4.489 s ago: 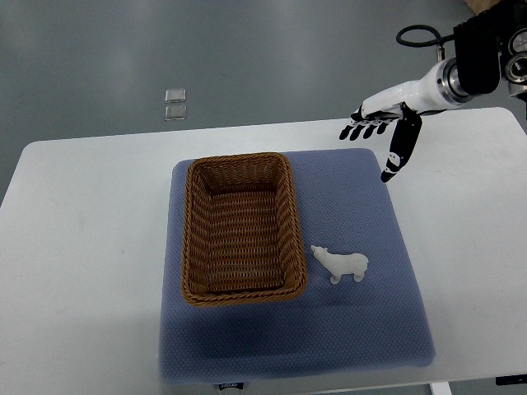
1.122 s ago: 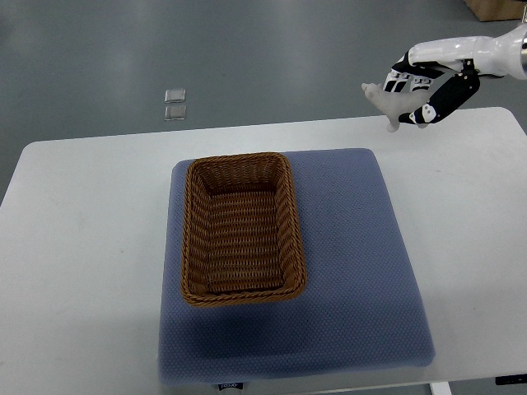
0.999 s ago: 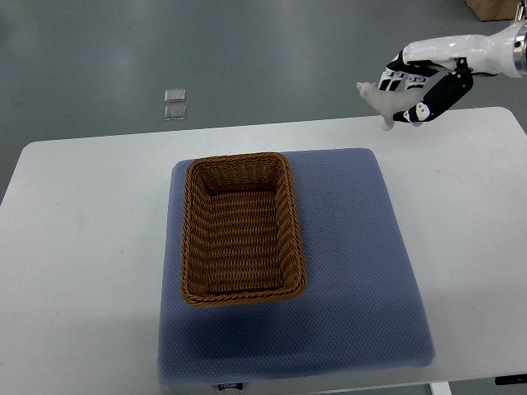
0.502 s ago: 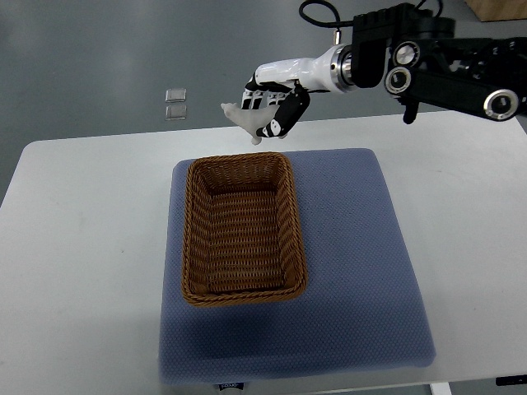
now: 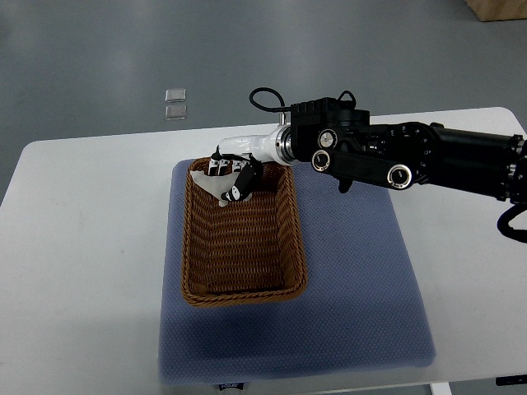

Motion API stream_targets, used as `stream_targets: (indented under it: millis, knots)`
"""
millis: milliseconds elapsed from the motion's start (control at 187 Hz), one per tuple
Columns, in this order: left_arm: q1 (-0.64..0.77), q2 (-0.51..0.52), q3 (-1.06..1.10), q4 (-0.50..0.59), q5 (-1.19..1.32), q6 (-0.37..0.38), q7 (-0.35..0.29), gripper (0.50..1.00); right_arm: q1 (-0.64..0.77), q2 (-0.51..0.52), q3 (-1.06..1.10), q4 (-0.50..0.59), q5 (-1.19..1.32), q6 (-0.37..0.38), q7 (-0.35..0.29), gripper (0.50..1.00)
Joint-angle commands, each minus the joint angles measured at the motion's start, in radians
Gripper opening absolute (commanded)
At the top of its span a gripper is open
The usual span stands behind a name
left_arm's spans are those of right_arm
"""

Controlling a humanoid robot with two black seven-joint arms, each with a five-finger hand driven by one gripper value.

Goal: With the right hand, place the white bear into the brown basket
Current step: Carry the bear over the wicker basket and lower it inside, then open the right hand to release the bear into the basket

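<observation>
The brown wicker basket [image 5: 244,280] sits on the left part of a blue mat [image 5: 354,280]. My right hand [image 5: 230,174] reaches in from the right, low over the basket's far end, its fingers curled around the white bear [image 5: 216,187]. Only the bear's pale body shows under the fingers, just inside the far rim. The black forearm [image 5: 395,155] stretches across the mat's far edge. The left arm does not show.
The white table [image 5: 82,247] carries the mat. Two small clear squares [image 5: 174,104] lie on the grey floor beyond the table's far edge.
The right hand has come down and toward me with the bear, from above the table's far edge to inside the basket's far end. The arm now reaches further left.
</observation>
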Motion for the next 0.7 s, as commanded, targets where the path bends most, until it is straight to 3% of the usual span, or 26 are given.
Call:
stream_targets:
  millis: [0, 337, 508, 518, 615, 695]
  knots:
    - [0.000, 0.000, 0.000, 0.001, 0.001, 0.000, 0.000, 1.000, -0.026, 0.018, 0.001, -0.012, -0.009, -0.017, 0.002, 0.500]
    - [0.000, 0.000, 0.000, 0.001, 0.001, 0.000, 0.000, 1.000, -0.106, 0.070, 0.007, -0.070, -0.020, -0.060, 0.007, 0.500]
    - [0.000, 0.000, 0.000, 0.003, 0.001, 0.000, 0.000, 1.000, -0.135, 0.070, 0.009, -0.082, -0.040, -0.059, 0.007, 0.619]
    - [0.000, 0.000, 0.000, 0.003, -0.001, 0.000, 0.000, 1.000, -0.138, 0.070, 0.007, -0.084, -0.040, -0.059, 0.007, 0.647]
    - [0.000, 0.000, 0.000, 0.003, -0.001, 0.000, 0.000, 1.000, -0.142, 0.070, 0.007, -0.084, -0.040, -0.059, 0.007, 0.744]
    - [0.000, 0.000, 0.000, 0.003, -0.001, 0.000, 0.000, 1.000, -0.146, 0.070, 0.009, -0.084, -0.040, -0.059, 0.007, 0.797]
